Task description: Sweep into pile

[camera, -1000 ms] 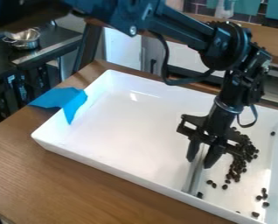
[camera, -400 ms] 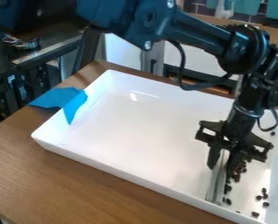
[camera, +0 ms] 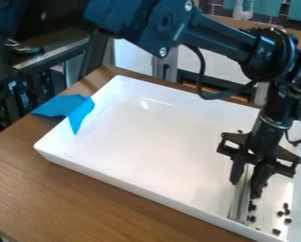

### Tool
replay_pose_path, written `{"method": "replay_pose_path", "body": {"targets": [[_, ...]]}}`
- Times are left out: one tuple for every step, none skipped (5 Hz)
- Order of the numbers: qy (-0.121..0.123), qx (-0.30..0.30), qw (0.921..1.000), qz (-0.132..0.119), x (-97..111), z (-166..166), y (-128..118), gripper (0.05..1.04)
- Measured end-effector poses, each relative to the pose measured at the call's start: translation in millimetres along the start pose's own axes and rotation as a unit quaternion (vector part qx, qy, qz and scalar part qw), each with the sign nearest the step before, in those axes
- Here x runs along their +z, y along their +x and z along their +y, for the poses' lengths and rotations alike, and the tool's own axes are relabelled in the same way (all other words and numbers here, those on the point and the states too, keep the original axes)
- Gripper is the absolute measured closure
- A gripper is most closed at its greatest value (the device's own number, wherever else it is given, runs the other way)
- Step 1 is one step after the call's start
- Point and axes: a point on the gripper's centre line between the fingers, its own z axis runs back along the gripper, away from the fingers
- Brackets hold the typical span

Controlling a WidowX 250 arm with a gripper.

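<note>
Bench (camera: 84, 203) of brown wood, carrying the tray; no fault noted. Large white rectangular tray (camera: 153, 132) with raised walls: lies flat, its left side broadly bare. Black jointed robot arm (camera: 225, 40): extends over the tray's right part from the upper left. Bright blue piece of tape or cloth (camera: 67, 108): laid over the tray's left wall, part on the bench (purpose not established).

Black two-finger hand (camera: 245, 189): pointed downward, pinching the upper end of a thin, flat, greyish blade (camera: 239, 208) between its fingers. Blade stands on edge near the front wall, apparently touching the tray floor.

Small dark beans (camera: 287, 220): some lie close along the blade's right side, several loose ones sit between it and the right wall, and one lies behind the hand. The pile is partly hidden by the hand, so its size cannot be certified.

Risks, in the inspector's judgement: a blade raised slightly would let beans slip beneath; a push too near the front wall could jam it or twist it in the pinch; a hard stroke could scatter the loose beans. Those beyond the blade's ends may be missed altogether, unless separate strokes are made.
</note>
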Motion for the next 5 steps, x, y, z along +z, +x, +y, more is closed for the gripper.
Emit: {"method": "replay_pose_path", "body": {"targets": [[-0.016, -0.005, 0.9998, -0.012, -0.7, -2.6, -1.1, 0.745], [-0.048, -0.018, 0.9986, -0.015, 6.9, 11.7, -0.2, 0.745], [-0.075, 0.002, 0.997, -0.018, 37.4, 62.3, 18.1, 0.745], [-0.068, 0.023, 0.9974, -0.008, 45.6, 115.3, 32.3, 0.745], [-0.041, -0.007, 0.999, -0.019, 51.9, 150.3, 44.4, 0.745]]}}
